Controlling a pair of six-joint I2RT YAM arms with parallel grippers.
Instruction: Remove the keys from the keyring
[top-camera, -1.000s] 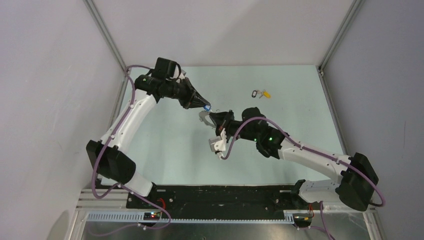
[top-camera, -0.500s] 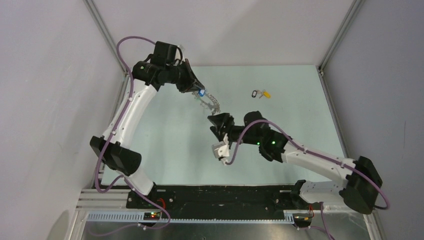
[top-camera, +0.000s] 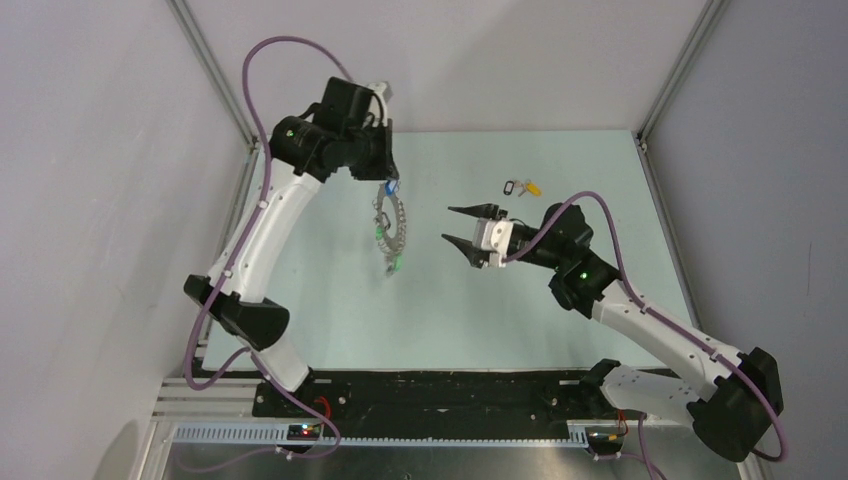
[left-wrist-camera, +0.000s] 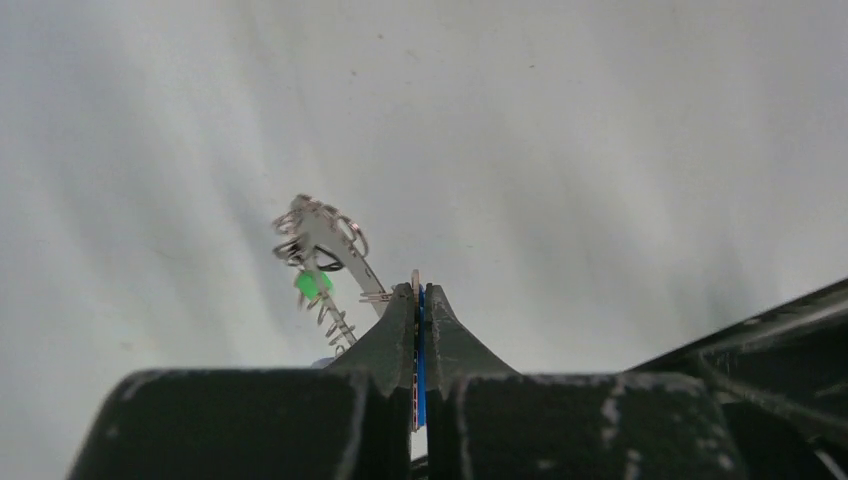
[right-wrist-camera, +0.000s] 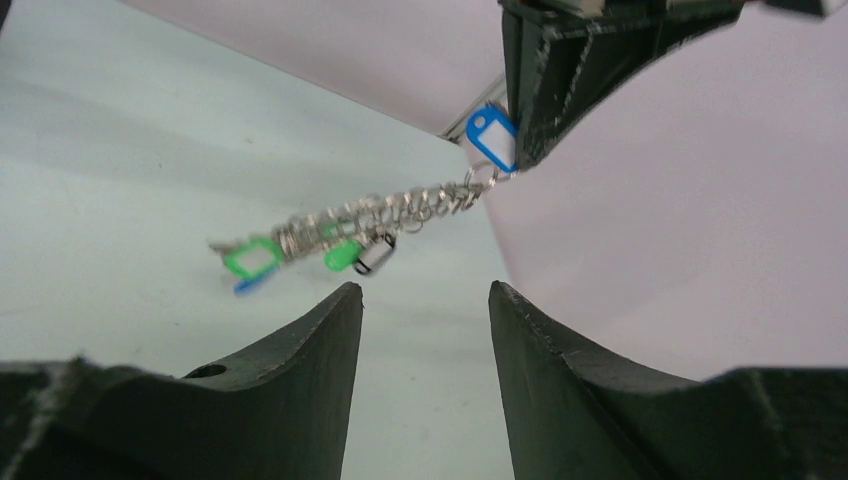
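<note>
My left gripper (top-camera: 388, 183) is shut on a blue-headed key (left-wrist-camera: 421, 350), held above the table at the back left. The keyring (top-camera: 390, 225), a silvery chain-like loop, dangles from that key. Green-headed keys (top-camera: 393, 262) hang at its lower end. In the right wrist view the blue key (right-wrist-camera: 492, 137) sits between the left fingers (right-wrist-camera: 560, 70), and the keyring (right-wrist-camera: 380, 220) trails away with green keys (right-wrist-camera: 250, 257) and a dark one. My right gripper (top-camera: 447, 224) stands open and empty to the right of the keyring, apart from it, pointing at it.
Two loose keys, one dark-headed and one yellow-headed (top-camera: 520, 187), lie on the pale green table (top-camera: 600, 200) at the back right. Grey walls and aluminium posts (top-camera: 212, 70) close in the table on three sides.
My right gripper has opened, let go of the keyring and drawn back to the right. My left gripper has swung up and back, and the keyring now hangs freely from the blue key.
</note>
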